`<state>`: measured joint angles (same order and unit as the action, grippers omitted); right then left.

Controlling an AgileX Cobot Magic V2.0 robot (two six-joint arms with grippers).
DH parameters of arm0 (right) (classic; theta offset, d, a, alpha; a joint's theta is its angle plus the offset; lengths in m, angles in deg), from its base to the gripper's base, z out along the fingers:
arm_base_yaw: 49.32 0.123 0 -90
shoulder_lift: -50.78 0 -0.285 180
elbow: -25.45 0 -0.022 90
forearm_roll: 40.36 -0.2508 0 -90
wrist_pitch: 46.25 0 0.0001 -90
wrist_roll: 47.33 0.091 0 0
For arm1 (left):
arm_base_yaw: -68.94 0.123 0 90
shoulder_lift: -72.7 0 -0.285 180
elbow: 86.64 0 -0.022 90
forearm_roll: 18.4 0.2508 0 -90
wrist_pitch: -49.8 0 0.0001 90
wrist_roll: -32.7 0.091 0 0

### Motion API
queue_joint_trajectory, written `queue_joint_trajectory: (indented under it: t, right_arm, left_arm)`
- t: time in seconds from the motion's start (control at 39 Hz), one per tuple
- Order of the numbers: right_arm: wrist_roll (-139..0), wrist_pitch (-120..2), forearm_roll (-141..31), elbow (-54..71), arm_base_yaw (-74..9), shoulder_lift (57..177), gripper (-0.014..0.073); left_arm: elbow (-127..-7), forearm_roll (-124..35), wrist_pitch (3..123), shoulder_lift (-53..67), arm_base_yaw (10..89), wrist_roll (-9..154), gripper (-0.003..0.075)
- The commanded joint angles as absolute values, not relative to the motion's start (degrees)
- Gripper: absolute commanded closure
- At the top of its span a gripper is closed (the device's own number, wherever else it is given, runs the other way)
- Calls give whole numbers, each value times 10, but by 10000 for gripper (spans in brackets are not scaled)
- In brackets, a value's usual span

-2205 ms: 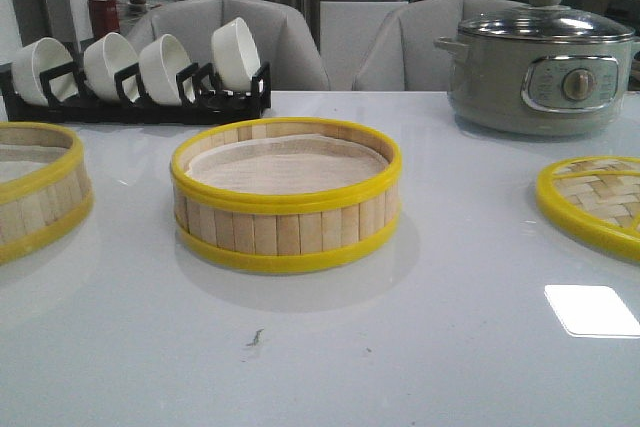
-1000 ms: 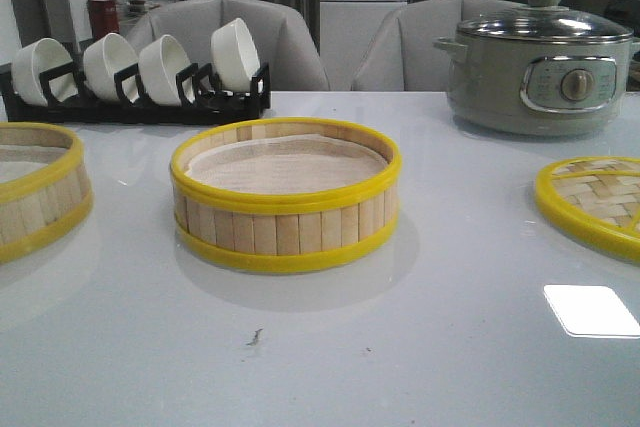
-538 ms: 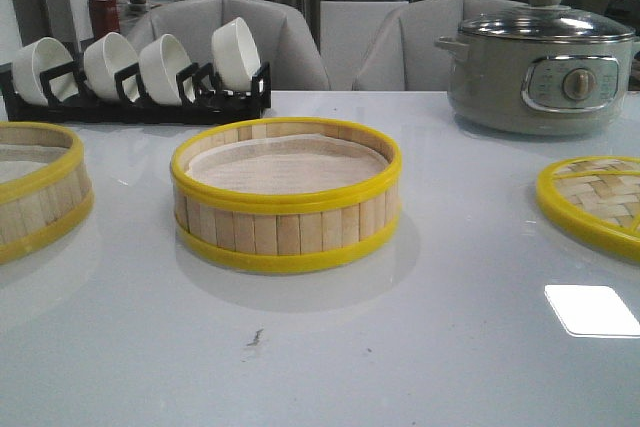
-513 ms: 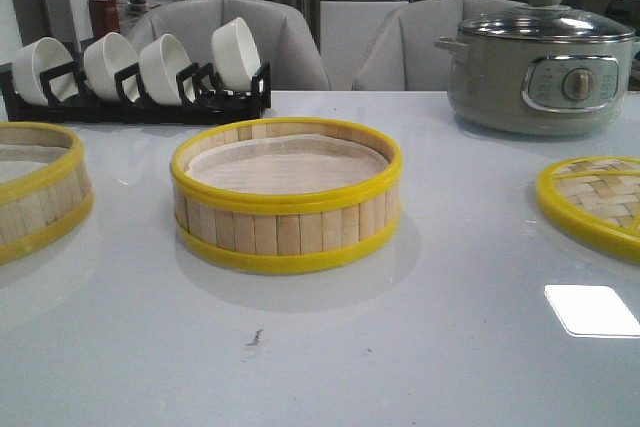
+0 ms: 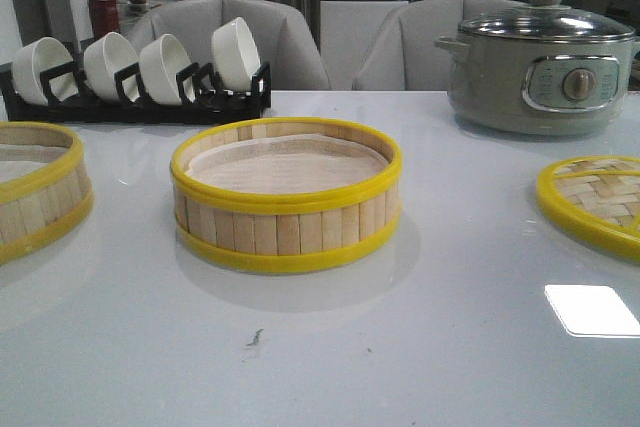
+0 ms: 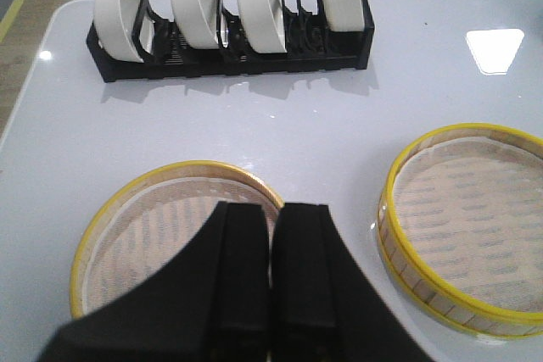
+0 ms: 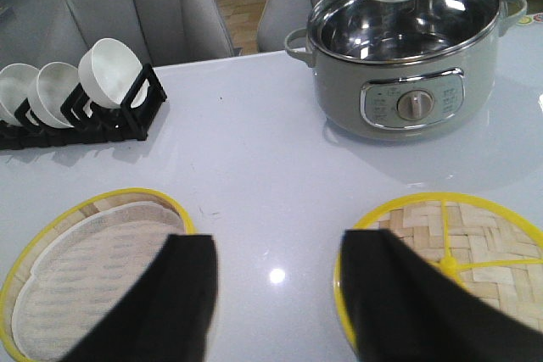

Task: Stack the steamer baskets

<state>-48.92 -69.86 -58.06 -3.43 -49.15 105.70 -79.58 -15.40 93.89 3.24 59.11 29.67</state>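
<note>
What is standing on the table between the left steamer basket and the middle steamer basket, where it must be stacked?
Nothing visible. The left steamer basket and the middle steamer basket are separated only by bare table. The bowl rack stands farther back, off that path.

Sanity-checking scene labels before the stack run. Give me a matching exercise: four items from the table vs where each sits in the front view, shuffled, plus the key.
Items:
1. bowl rack
2. electric pot
3. woven lid
4. liner-filled steamer basket

Places:
A. right edge, near side, partly cut off
B. table centre
C. far left, back of the table
D. far right, back of the table

Pairs: 1-C, 2-D, 3-A, 4-B

The second steamer basket sits at the left edge, not stacked yet.
</note>
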Motion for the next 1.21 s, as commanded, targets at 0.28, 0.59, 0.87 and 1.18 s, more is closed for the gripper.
queue_joint_trajectory:
  t: [0.28, 0.59, 0.87, 1.18]
  right_arm:
    - [-491, -648, -577, -12, -494, 1093, 23]
    - [-491, -658, -577, -12, -494, 1099, 23]
    - [-491, -659, -577, -12, -494, 1099, 23]
    - [-491, -662, -577, -12, -494, 1099, 23]
  left_arm:
    - [-814, -298, 858, 20, 587, 435, 436]
    - [-814, -300, 864, -124, 587, 435, 309]
    - [-822, -301, 839, -266, 587, 434, 309]
    - [-858, -296, 838, -363, 587, 434, 309]
